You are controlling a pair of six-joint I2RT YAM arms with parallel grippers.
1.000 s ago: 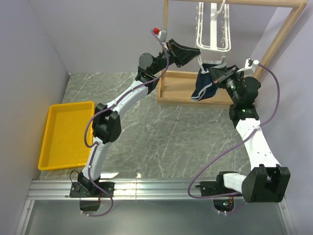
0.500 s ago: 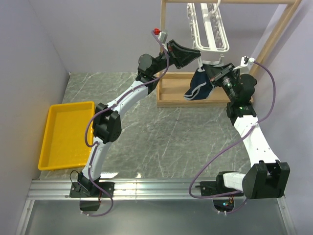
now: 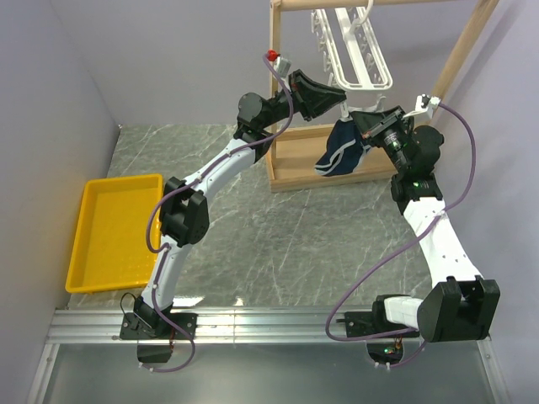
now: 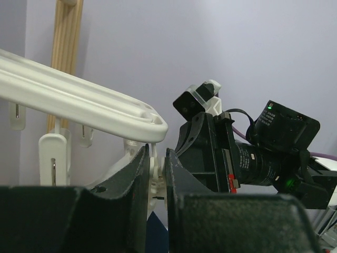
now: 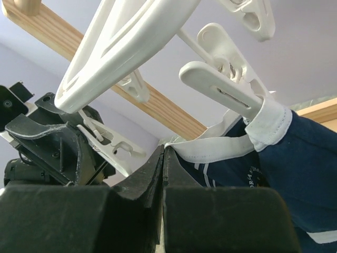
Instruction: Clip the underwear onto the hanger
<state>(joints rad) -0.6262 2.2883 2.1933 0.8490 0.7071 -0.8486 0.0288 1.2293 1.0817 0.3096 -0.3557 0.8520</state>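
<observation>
The white hanger (image 3: 358,59) hangs from the wooden rack's top bar. My left gripper (image 3: 339,98) is shut on one of its dangling clips (image 4: 154,168), under the hanger's corner (image 4: 152,124). My right gripper (image 3: 362,128) is shut on the white waistband (image 5: 210,146) of the navy underwear (image 3: 341,150), held just right of the left gripper. In the right wrist view another clip (image 5: 226,87) is clamped on the waistband further right, and the navy fabric (image 5: 300,174) hangs below it. The left gripper (image 5: 52,142) with its clip shows at the left there.
The light wooden rack (image 3: 295,168) stands at the back with its post (image 3: 274,76) and slanted right bar (image 3: 459,59). A yellow tray (image 3: 114,231) lies at the left. Walls close in on the left, the back and the right.
My right gripper has moved left and slightly up with the underwear, closer to the left gripper. The hanger and the wooden rack have shifted left. The left gripper has stayed on the clip.
</observation>
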